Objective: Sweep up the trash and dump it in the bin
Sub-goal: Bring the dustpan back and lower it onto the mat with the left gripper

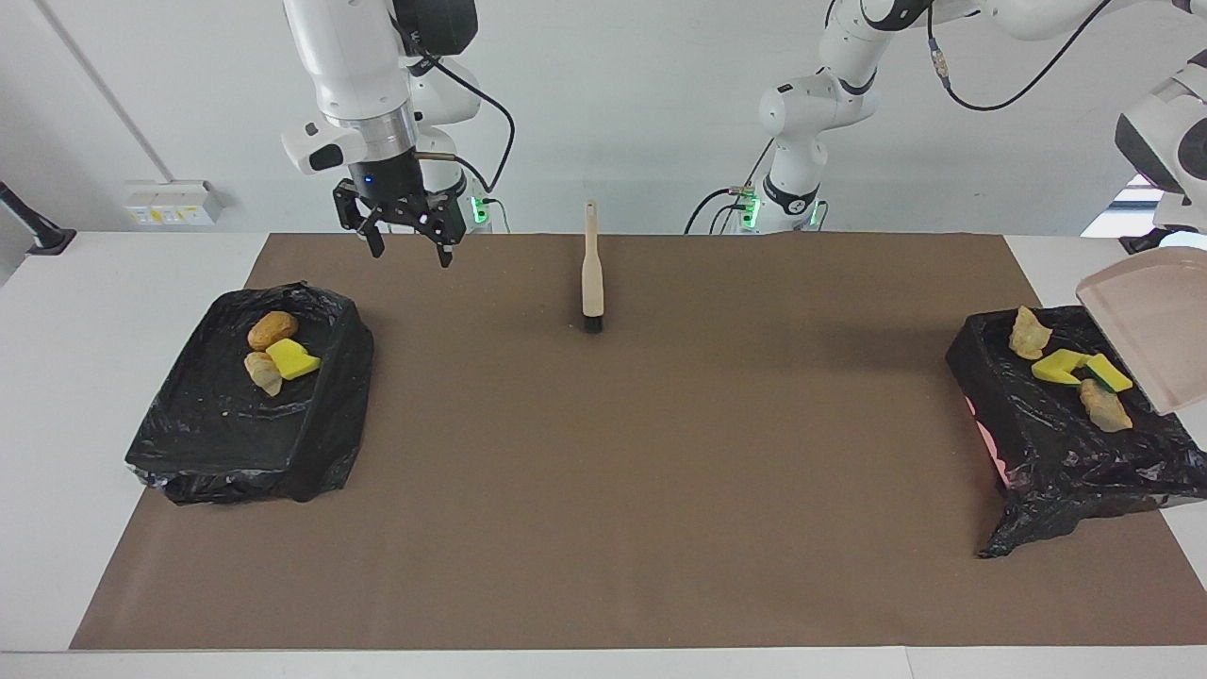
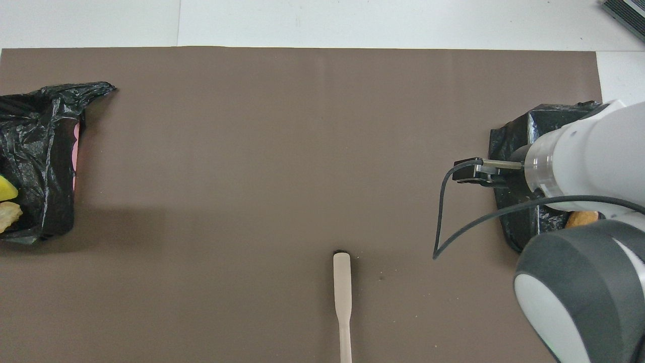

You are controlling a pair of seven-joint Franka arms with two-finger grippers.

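Yellow sponge and tan bread trash [image 1: 1064,366], judged light, soft and better tipped than pinched, lay in the lined bin [image 1: 985,396] at the table's left-arm edge under the dustpan [image 1: 1146,330] clamped by the unseen left gripper, while the right gripper [image 1: 410,253] hung open and empty over the table.

1. The beige plastic dustpan [image 1: 1152,341], tilted over the black-bagged bin [image 1: 1056,443] at the left arm's end of the table, is cut off by the facing view's edge; whatever holds it is out of frame.
2. In the overhead view, the white right arm [image 2: 584,166] hides most of the other black-bagged bin [image 2: 524,222].
3. The pale wooden brush [image 2: 342,297] has its handle clipped by that view's bottom edge.
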